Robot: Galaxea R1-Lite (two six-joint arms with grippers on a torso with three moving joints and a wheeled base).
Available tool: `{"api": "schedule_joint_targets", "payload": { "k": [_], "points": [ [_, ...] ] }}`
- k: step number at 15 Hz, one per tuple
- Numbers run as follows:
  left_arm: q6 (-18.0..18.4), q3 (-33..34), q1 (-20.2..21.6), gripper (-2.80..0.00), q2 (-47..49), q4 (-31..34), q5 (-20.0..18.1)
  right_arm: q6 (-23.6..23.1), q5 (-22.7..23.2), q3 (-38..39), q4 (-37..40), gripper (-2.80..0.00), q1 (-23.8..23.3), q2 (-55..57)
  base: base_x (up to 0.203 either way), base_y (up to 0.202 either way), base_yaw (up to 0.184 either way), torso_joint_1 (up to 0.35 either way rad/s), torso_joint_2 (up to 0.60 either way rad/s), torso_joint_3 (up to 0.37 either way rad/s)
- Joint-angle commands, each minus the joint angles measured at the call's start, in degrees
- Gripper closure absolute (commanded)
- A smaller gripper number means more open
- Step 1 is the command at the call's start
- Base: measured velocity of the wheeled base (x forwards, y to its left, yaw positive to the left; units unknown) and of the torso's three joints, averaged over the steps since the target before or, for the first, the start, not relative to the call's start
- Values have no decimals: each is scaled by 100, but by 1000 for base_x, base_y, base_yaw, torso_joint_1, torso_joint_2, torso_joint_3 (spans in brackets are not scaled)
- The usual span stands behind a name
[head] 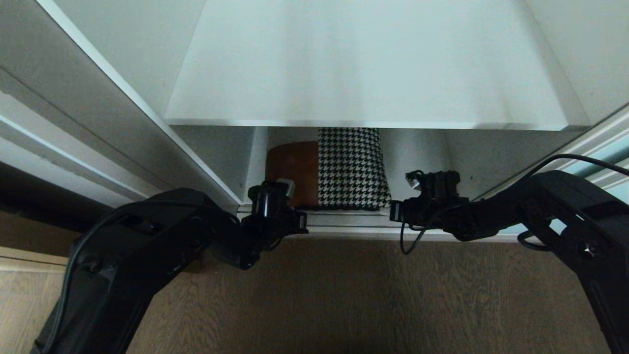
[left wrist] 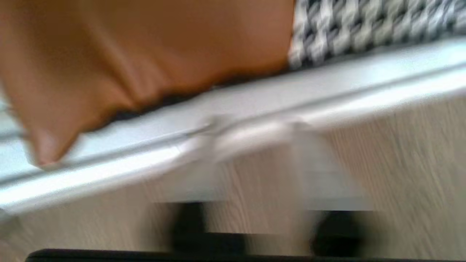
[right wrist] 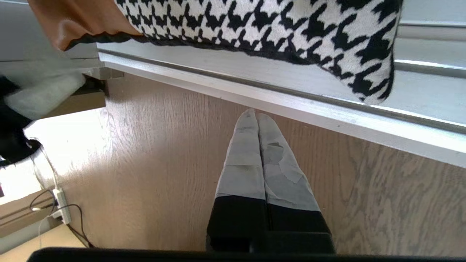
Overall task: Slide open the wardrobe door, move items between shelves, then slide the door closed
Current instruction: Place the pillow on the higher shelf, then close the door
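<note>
Shelves (head: 363, 73) of white board span the wardrobe above both our end effectors, and the cushion (head: 344, 169) lies on the lower one, just beyond them. We judge it soft and light, likely to sag, so a corner seam suits gripping. Rust-brown joins black-and-white houndstooth. Our left end effector (left wrist: 255, 174) hangs near the brown corner, its fingers blurred but partly open; our right end effector (right wrist: 257, 120) is pressed together, empty.
</note>
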Motion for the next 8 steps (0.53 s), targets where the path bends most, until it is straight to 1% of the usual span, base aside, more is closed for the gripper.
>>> {"api": "schedule_joint_targets", "payload": {
  "k": [1,2,3,5,7,8],
  "points": [
    [-32,-190,32,0,87,419,-32,15,14,-14,-23,0,-1,35,0,0,0,0,0,0],
    [-38,-396,47,0,227,672,-3,15,14,-39,-23,0,-1,51,0,0,0,0,0,0],
    [-33,-729,67,0,448,759,80,24,14,-25,-23,0,-1,69,0,0,0,0,0,0],
    [-11,-1517,154,0,983,857,463,24,14,-33,-23,0,-6,79,0,0,0,0,0,0],
    [33,-2513,241,0,1558,895,866,33,14,-7,-23,0,-62,53,0,0,0,0,0,0],
    [79,-2867,294,0,1808,888,1004,33,14,-6,-23,0,-63,42,0,0,0,0,0,0]
  ]
}}
